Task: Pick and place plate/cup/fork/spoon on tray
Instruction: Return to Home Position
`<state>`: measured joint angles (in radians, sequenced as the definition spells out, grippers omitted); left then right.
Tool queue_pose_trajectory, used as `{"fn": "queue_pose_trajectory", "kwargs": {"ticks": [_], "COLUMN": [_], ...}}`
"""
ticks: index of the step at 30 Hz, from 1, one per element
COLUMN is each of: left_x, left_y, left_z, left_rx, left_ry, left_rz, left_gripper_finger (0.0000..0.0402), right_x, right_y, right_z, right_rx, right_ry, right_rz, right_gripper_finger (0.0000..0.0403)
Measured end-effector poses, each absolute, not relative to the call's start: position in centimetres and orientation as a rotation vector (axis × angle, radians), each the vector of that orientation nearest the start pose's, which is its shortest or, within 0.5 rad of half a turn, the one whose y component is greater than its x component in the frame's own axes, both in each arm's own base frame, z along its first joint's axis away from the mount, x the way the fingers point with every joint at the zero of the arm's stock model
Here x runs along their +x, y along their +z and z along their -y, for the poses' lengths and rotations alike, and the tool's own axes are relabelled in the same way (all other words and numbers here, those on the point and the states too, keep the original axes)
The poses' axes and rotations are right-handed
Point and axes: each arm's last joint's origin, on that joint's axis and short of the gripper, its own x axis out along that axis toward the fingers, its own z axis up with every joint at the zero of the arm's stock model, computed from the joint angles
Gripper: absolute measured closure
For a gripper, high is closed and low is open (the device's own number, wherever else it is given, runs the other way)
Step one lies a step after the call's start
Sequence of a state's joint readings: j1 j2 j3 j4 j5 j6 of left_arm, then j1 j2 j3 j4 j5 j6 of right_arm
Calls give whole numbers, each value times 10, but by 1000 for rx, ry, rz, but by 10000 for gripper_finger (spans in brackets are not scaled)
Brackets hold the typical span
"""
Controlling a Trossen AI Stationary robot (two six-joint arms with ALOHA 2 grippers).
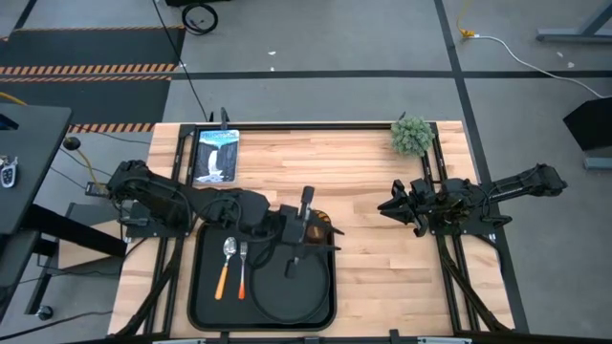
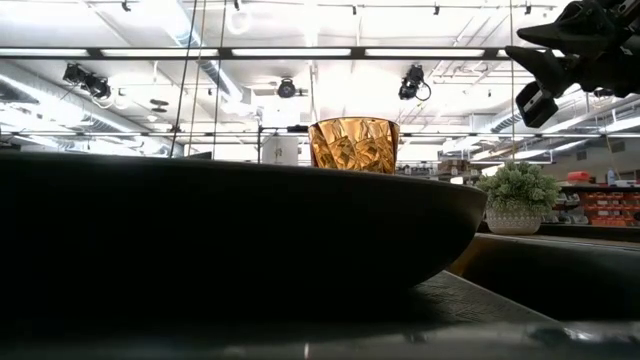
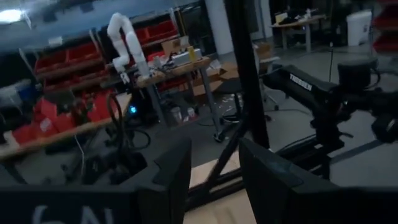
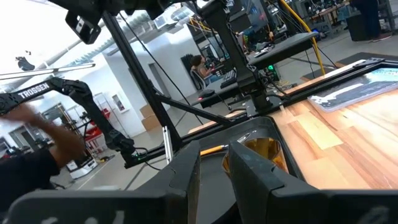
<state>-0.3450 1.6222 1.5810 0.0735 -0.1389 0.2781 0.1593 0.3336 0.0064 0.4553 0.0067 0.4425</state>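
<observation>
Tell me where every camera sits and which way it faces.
High: above the table, looking straight down; shows both arms and the tray.
Low: at table height beside the plate, facing the cup; an arm shows at upper right.
Left wrist: on the left arm, facing the room past the open left tool.
Right wrist: on the right arm, facing the cup past the open right tool.
Shared: low and right wrist both show the cup.

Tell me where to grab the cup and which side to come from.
Probably take the cup across its rim, fingers on opposite walls, coming straight down from above. It stands upright with its mouth up, and its faceted wall narrows downward, so a low side hold could slip. The plate also lies close by.
</observation>
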Motion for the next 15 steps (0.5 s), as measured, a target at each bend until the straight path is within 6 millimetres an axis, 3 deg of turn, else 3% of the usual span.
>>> {"fn": "queue_pose_trajectory", "kwargs": {"ticks": [10, 15], "left_x": [353, 341], "left_y": [422, 398], "left_z": [114, 117], "left_rx": [163, 133], "left_ry": [-144, -195], "left_rz": [5, -185], "left_gripper_finger": [260, 260], "right_x": [116, 116], "right_y": [180, 180], "right_z": [-18, -18], "right_rx": [452, 452], "right_ry": [178, 178], "right_rz": [92, 92], "right_gripper_finger": [312, 312]}}
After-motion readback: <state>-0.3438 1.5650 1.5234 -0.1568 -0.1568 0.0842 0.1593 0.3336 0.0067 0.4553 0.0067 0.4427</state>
